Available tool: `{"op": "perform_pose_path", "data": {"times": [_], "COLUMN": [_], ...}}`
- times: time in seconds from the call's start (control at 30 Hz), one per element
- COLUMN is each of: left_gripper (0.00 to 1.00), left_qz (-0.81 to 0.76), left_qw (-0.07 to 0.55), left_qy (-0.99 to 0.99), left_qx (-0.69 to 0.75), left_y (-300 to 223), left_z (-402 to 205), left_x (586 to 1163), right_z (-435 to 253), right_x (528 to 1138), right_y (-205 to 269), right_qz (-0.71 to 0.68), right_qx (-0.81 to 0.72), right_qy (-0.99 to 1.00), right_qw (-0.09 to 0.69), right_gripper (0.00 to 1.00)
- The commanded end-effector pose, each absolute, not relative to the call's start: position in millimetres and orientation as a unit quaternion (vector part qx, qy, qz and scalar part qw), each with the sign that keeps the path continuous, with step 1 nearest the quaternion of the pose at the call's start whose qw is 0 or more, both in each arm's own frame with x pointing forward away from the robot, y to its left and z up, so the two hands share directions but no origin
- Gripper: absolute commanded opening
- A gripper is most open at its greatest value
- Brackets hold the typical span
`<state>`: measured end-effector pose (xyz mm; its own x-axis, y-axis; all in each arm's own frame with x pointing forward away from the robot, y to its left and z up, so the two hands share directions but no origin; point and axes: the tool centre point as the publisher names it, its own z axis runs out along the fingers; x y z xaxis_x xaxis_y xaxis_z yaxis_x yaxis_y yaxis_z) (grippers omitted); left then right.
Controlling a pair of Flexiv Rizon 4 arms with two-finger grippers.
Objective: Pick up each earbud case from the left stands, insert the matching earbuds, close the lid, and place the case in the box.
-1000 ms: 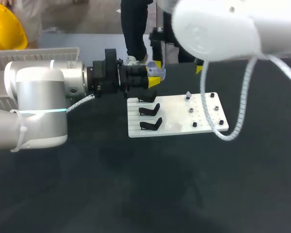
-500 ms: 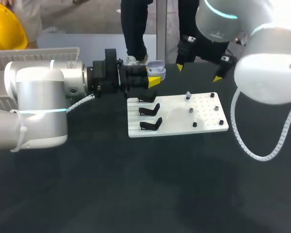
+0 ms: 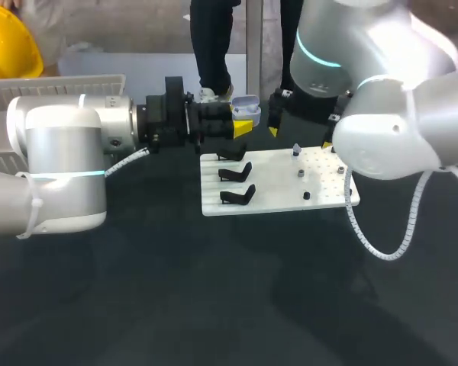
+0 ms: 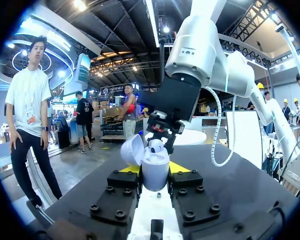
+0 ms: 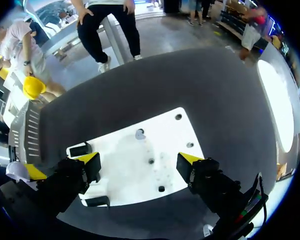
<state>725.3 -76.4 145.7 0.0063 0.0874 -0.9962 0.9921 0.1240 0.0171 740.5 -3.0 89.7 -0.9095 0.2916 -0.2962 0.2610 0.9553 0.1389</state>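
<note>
Left wrist view: left claw (image 3: 243,120) clamps the open earbud case (image 4: 155,170); right claw (image 5: 139,160), wide and empty just beyond it — might clip its lid (image 4: 132,150).

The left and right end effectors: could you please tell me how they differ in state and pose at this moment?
The left end effector is shut on the open-lidded earbud case, while the right end effector is open and holds nothing. The left end effector points out roughly level. The right end effector points down at the white board. Both are black with yellow tips.
</note>
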Motion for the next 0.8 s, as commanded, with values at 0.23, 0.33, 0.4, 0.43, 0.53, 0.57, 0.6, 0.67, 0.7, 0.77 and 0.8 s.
{"op": "perform_pose_path", "data": {"times": [0.23, 0.33, 0.4, 0.43, 0.53, 0.57, 0.6, 0.67, 0.7, 0.77, 0.8], "left_gripper": [0.0, 0.0, 0.0, 0.0, 0.0, 0.0, 0.0, 0.0, 0.0, 0.0, 0.0], "left_qz": [-0.441, -0.441, -0.441, -0.441, -0.441, -0.441, -0.441, -0.441, -0.441, -0.441, -0.441], "left_qw": [0.515, 0.515, 0.515, 0.515, 0.515, 0.515, 0.515, 0.515, 0.515, 0.515, 0.515], "left_qy": [0.548, 0.548, 0.548, 0.548, 0.548, 0.548, 0.548, 0.548, 0.548, 0.548, 0.548], "left_qx": [0.49, 0.49, 0.49, 0.49, 0.49, 0.49, 0.49, 0.49, 0.49, 0.49, 0.49], "left_y": [-76.8, -76.8, -76.8, -76.8, -76.8, -76.8, -76.8, -76.8, -76.8, -76.8, -76.8], "left_z": [144.8, 144.8, 144.8, 144.8, 144.8, 144.8, 144.8, 144.8, 144.8, 144.8, 144.8], "left_x": [723.9, 723.9, 723.9, 723.9, 723.9, 723.9, 723.9, 723.9, 723.9, 723.9, 723.9], "right_z": [53.3, 49.8, 45.6, 43.9, 37.8, 37.8, 37.4, 36.1, 35.5, 34.9, 34.8], "right_x": [755.0, 754.3, 755.1, 754.9, 759.5, 759.4, 760.0, 763.0, 764.4, 765.6, 765.9], "right_y": [5.8, 7.9, 7.6, 8.0, 4.7, 4.8, 4.8, 3.4, 2.5, 1.8, 1.7], "right_qz": [0.053, 0.057, 0.059, 0.06, 0.061, 0.061, 0.06, 0.061, 0.061, 0.062, 0.062], "right_qx": [0.165, 0.169, 0.171, 0.173, 0.178, 0.179, 0.179, 0.179, 0.179, 0.18, 0.181], "right_qy": [0.975, 0.973, 0.973, 0.973, 0.972, 0.972, 0.972, 0.972, 0.972, 0.972, 0.972], "right_qw": [0.137, 0.143, 0.143, 0.143, 0.139, 0.138, 0.138, 0.138, 0.138, 0.137, 0.136], "right_gripper": [1.0, 1.0, 1.0, 1.0, 1.0, 1.0, 0.98, 0.92, 0.87, 0.67, 0.63]}}
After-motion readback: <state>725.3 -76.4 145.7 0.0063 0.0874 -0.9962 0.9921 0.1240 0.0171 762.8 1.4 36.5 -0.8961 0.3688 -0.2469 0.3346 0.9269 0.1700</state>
